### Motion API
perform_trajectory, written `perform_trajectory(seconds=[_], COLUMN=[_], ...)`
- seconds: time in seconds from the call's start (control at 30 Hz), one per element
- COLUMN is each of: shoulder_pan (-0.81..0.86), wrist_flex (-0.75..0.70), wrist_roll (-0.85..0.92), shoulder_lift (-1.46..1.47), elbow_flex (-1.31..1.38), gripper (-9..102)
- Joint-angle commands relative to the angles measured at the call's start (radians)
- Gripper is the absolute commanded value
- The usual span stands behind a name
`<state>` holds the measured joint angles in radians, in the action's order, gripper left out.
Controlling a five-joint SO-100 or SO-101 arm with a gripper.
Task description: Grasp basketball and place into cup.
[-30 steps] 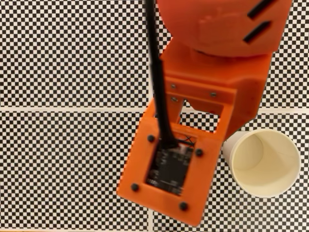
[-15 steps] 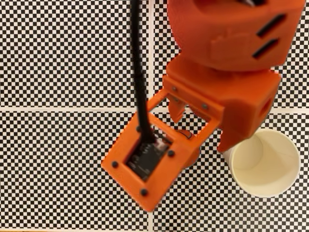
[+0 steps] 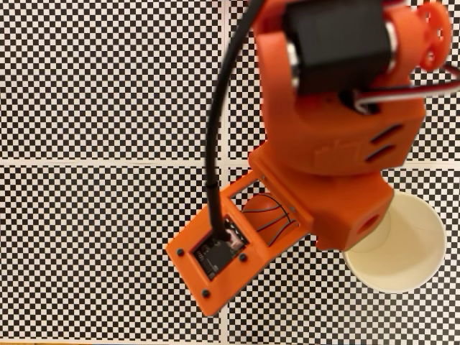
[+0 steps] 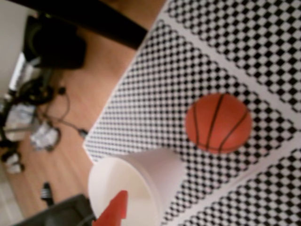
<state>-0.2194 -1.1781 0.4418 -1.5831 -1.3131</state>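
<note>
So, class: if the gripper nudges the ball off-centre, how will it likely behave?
The basketball is round and sits free on the flat checkered mat, so it would probably roll away. Its surface looks smooth, so fingers may slip. The paper cup close by looks light and could tip if the ball bumps it.

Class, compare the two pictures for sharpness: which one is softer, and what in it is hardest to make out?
The wrist view is softer overall: the basketball and cup read clearly, but the clutter on the wooden floor is blurred past naming. The fixed view is crisper on the checkered mat, though the arm's near black motor looks slightly out of focus.
</note>
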Motion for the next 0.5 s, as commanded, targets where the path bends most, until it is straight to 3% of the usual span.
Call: perform_trajectory(seconds=[0.0, 0.47], shoulder_pan=[0.002, 0.048], wrist_flex=[0.015, 0.017], wrist_roll=[-0.041, -0.155], shoulder_lift=[-0.002, 0.035], elbow_flex=[0.06, 0.112], gripper=[51, 55])
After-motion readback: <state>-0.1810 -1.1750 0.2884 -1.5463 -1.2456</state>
